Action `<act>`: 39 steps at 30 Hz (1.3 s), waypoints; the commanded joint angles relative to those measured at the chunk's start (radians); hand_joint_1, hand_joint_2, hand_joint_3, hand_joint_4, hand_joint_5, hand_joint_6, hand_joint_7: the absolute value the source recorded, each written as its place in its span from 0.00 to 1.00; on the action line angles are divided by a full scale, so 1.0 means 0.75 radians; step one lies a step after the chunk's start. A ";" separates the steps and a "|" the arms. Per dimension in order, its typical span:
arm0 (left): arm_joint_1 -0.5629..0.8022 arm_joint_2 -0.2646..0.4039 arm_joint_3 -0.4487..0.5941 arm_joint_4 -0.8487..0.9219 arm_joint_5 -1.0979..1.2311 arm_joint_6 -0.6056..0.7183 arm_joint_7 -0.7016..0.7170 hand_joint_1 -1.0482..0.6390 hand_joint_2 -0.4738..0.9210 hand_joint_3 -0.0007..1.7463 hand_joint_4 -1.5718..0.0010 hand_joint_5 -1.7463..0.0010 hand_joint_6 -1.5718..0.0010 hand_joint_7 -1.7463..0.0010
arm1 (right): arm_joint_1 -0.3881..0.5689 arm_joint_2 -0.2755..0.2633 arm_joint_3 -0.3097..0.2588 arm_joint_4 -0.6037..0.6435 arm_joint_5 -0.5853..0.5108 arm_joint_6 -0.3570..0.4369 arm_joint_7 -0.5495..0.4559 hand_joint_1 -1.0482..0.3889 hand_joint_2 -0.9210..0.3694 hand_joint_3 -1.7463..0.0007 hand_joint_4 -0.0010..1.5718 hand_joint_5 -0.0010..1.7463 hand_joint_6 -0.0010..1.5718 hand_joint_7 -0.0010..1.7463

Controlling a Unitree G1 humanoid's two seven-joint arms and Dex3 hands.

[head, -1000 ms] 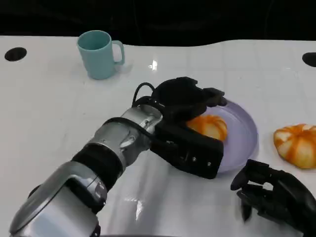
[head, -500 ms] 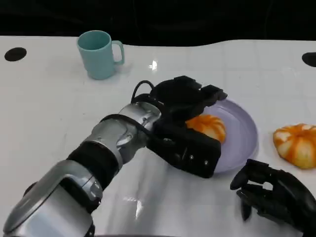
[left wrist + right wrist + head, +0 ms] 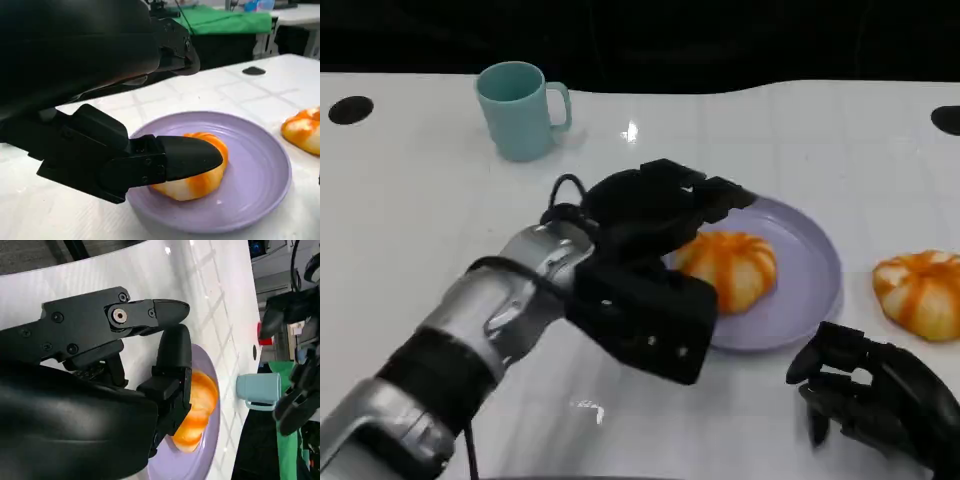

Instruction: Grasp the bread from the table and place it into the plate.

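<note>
1. White counter (image 3: 410,230), dark backdrop at 12 o'clock.
2. Purple plate (image 3: 815,290) right of centre; the bread (image 3: 730,268) lies on it, a round orange-and-cream bun with no clear long axis.
3. Left hand (image 3: 655,250) nearest, at the bread's 9 o'clock, fingers spread, holding nothing.
4. Right hand (image 3: 875,400) at 5 o'clock, empty, fingers loosely curled.

The bench (image 3: 410,220) is glossy white, with glare spots — smooth as laminate. The plate (image 3: 815,260) looks like satin lilac plastic; the mug (image 3: 518,108) at upper left, matt teal plastic. The bread (image 3: 725,268) has a shiny glazed crust. The left hand (image 3: 655,260) is matt black plastic — its forearm (image 3: 490,320) brushed silver metal.
</note>
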 commanded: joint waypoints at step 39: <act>0.797 0.102 0.460 -0.170 -0.481 -0.691 0.361 0.38 1.00 0.21 0.53 0.46 0.47 0.80 | 0.033 -0.027 -0.009 0.004 -0.004 0.079 0.002 0.36 0.00 0.85 0.42 1.00 0.42 0.81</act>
